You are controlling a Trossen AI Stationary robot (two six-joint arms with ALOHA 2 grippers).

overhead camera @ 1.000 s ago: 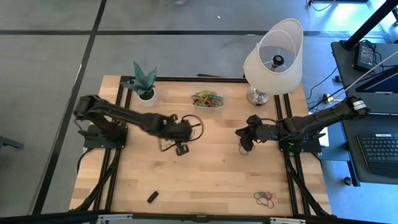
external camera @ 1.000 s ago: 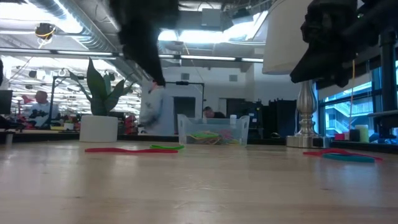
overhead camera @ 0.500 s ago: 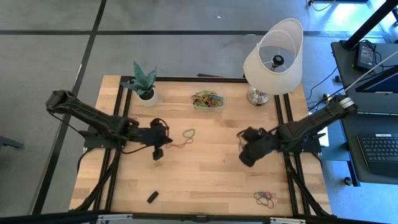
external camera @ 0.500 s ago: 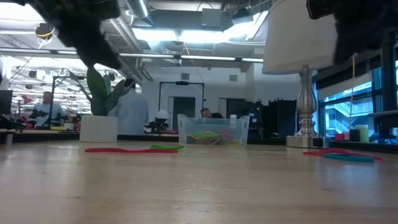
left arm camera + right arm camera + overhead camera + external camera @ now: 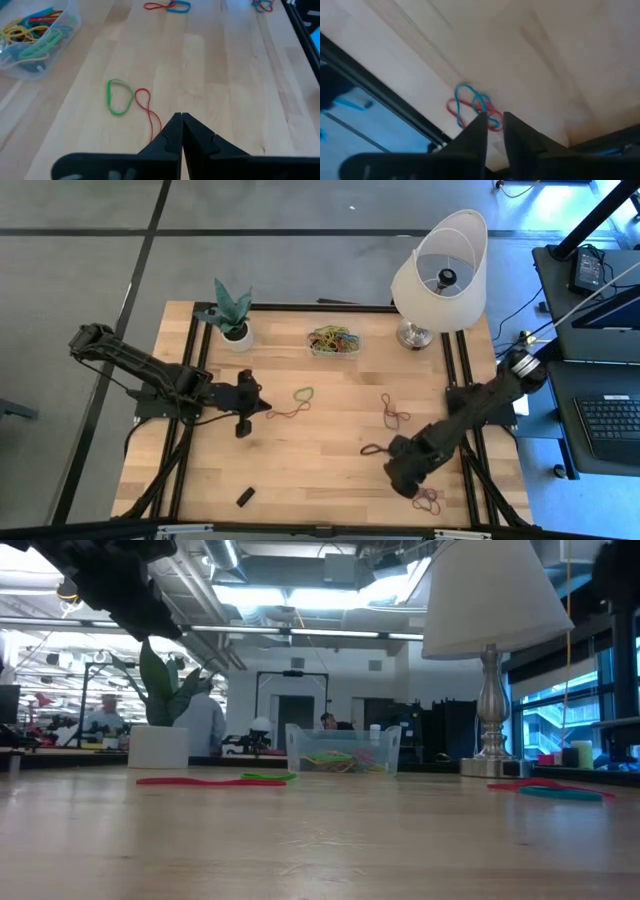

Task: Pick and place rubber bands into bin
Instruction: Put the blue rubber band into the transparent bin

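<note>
The clear bin (image 5: 335, 342) (image 5: 343, 750) (image 5: 30, 45) stands at the table's far middle with several coloured rubber bands inside. A green band (image 5: 303, 393) (image 5: 119, 97) and a red band (image 5: 285, 413) (image 5: 147, 112) lie flat on the wood. My left gripper (image 5: 264, 409) (image 5: 181, 117) is shut just left of them and above the table. More bands lie at mid right (image 5: 395, 412) and beside my right arm (image 5: 373, 449). My right gripper (image 5: 408, 480) (image 5: 493, 117) points down with a narrow gap, over a red and blue cluster (image 5: 428, 498) (image 5: 475, 107) at the near right corner.
A white plant pot (image 5: 235, 330) stands at the far left and a lamp (image 5: 440, 275) at the far right. A small black block (image 5: 244, 496) lies near the front edge. Black frame rails (image 5: 465, 470) run along both sides of the table.
My left gripper has drawn back toward the table's left edge, and the green and red bands it was at now lie on the wood. My right gripper has swung toward the near edge and tipped downward over the corner cluster, leaving a band behind at mid right.
</note>
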